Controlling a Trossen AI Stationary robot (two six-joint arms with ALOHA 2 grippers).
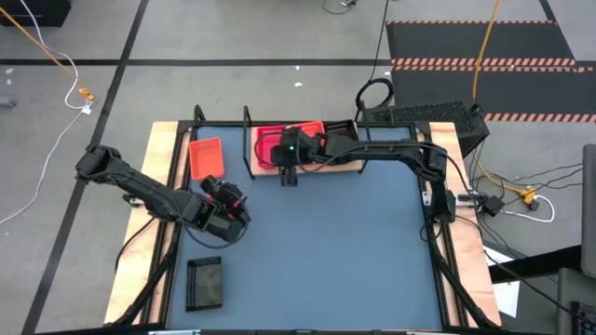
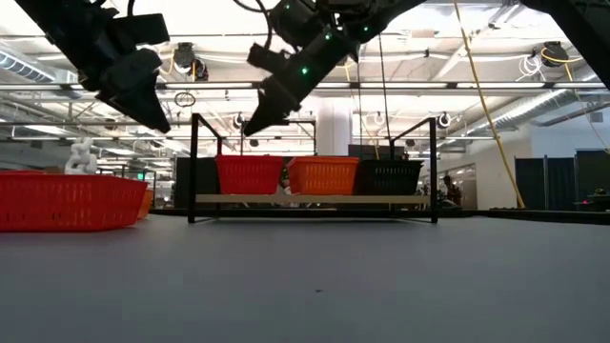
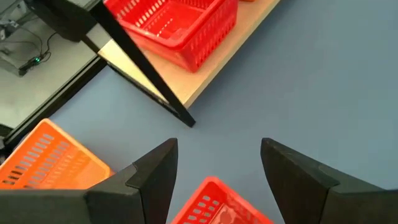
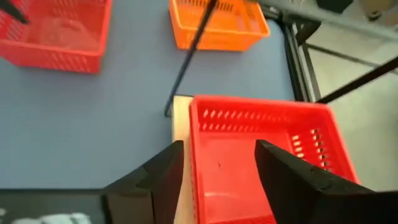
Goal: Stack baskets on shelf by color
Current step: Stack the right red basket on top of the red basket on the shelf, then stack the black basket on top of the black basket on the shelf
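My right gripper (image 1: pixel 288 177) hangs just off the near edge of the shelf (image 1: pixel 349 166), at 12 o'clock on the blue surface (image 1: pixel 335 242), fingers apart and empty; my right wrist view shows them straddling the near wall of the pinkish-red basket (image 4: pixel 261 155) at the board's end, without my being able to tell if they touch it. My left gripper (image 1: pixel 235 216) sits at 9 o'clock on the surface, fingers (image 3: pixel 155 174) spread and empty, over a second red basket (image 3: pixel 217 202) that the left wrist view shows; from above my arm covers it. The low view alone gives the shelf row: red basket (image 2: pixel 250 175), orange shelf basket (image 2: pixel 324 176), black shelf basket (image 2: pixel 388 177) side by side on the light wooden board (image 2: pixel 315 199) inside the thin black wire frame (image 2: pixel 193 167); from above my right arm partly hides the orange and black ones. The high view shows the loose black basket (image 1: pixel 205 283) at 7 o'clock, well apart from the rest, and the loose orange basket (image 1: pixel 206 157) at 10 o'clock just beside the shelf's left end. Baskets are shallow, rectangular, glossy plastic with slotted walls and solid floors; the surface is matte and smooth.
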